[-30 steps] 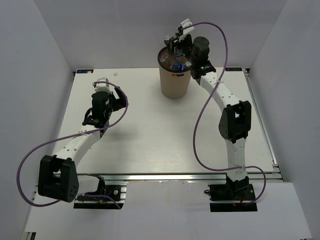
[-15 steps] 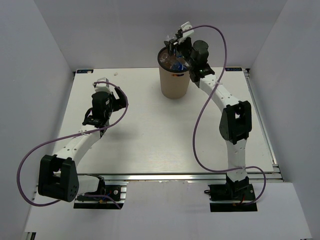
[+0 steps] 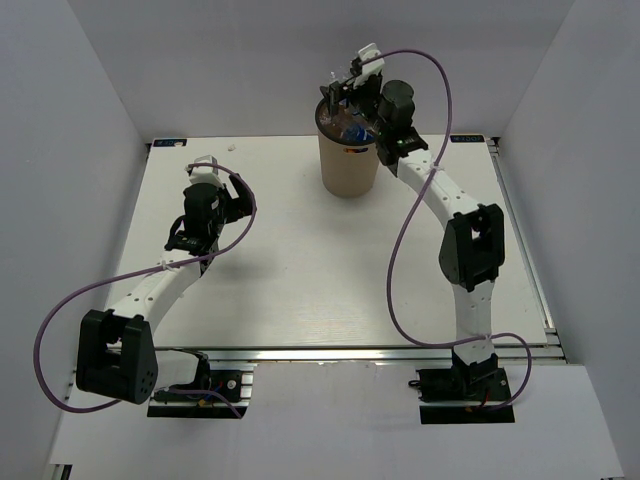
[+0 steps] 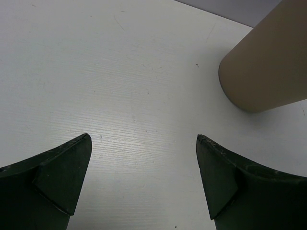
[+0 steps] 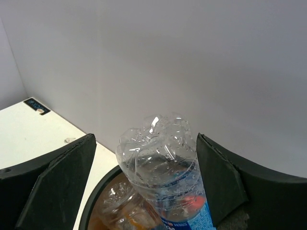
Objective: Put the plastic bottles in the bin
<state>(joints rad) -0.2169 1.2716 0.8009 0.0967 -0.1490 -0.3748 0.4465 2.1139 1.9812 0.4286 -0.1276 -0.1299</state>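
Note:
The tan bin (image 3: 350, 170) stands at the back middle of the table. Bottles (image 3: 352, 128) fill it to the rim. My right gripper (image 3: 338, 90) hangs over its mouth with jaws wide open. In the right wrist view the clear bottle with the blue label (image 5: 163, 165) sticks bottom-up out of the bin's dark rim (image 5: 95, 201), between the open fingers of the right gripper (image 5: 145, 139). An orange juice bottle (image 5: 122, 211) lies beside it inside. My left gripper (image 3: 188, 240) is open and empty over the table, left of the bin (image 4: 268, 62).
White walls enclose the table on three sides; the back wall is close behind the bin. A metal rail runs along the table's right edge (image 3: 520, 230). Purple cables loop from both arms.
My right wrist has shifted slightly over the bin. The left arm has not moved.

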